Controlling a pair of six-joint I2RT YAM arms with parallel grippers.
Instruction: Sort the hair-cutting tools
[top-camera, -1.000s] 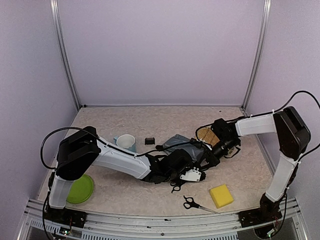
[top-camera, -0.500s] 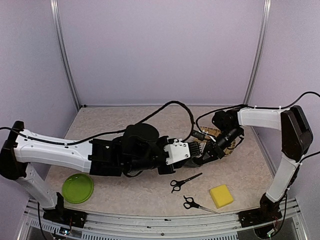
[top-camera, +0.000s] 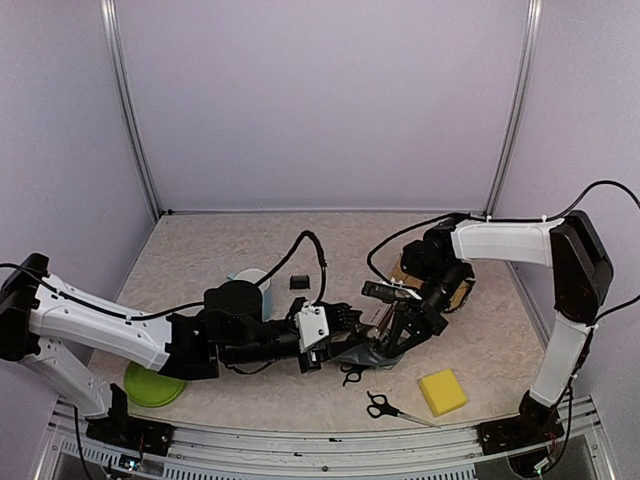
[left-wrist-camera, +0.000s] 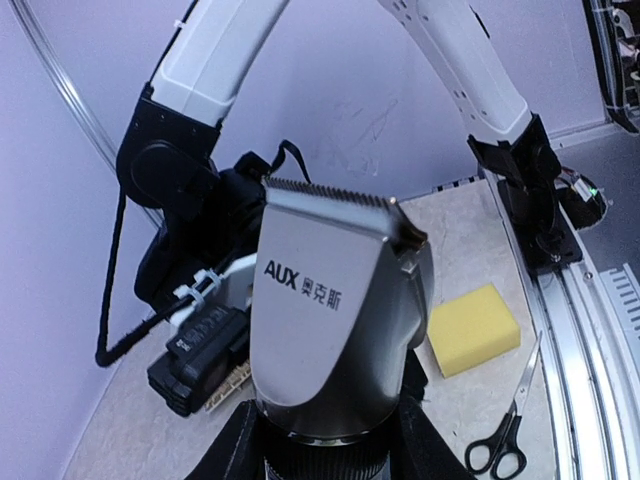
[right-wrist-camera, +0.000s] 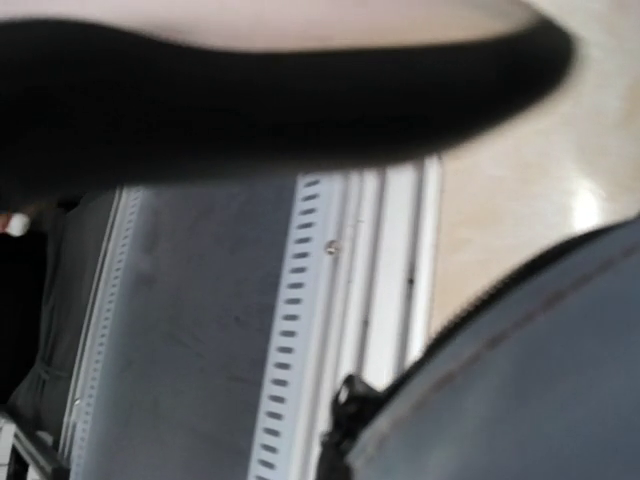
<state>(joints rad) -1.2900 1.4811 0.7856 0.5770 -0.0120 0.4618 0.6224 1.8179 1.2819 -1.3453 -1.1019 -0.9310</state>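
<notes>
**Clipper in hand, the other tools not yet sorted**

From where I stand, the sort looks barely begun. The biggest thing in play is a grey pouch held up off the table by the right gripper near the front middle, and both arms meet over it.

The left gripper has its fingers clamped on the base of the clipper. The clipper is off the table, just beside the pouch, with its toothed blade pointing towards the right arm.

The right gripper is fully closed, at the pouch's edge. It pinches the fabric, and grey cloth fills a corner of its wrist view.

My guess is that the clipper is meant for the pouch. That makes one tool in transit and none visibly put away.

Three tools are left:
- One pair of scissors lies on the table just in front of the pouch.
- A second pair of scissors lies nearer the front rail, beside the yellow sponge.
- The tiny black block sits further back, well apart from the rest.
</notes>
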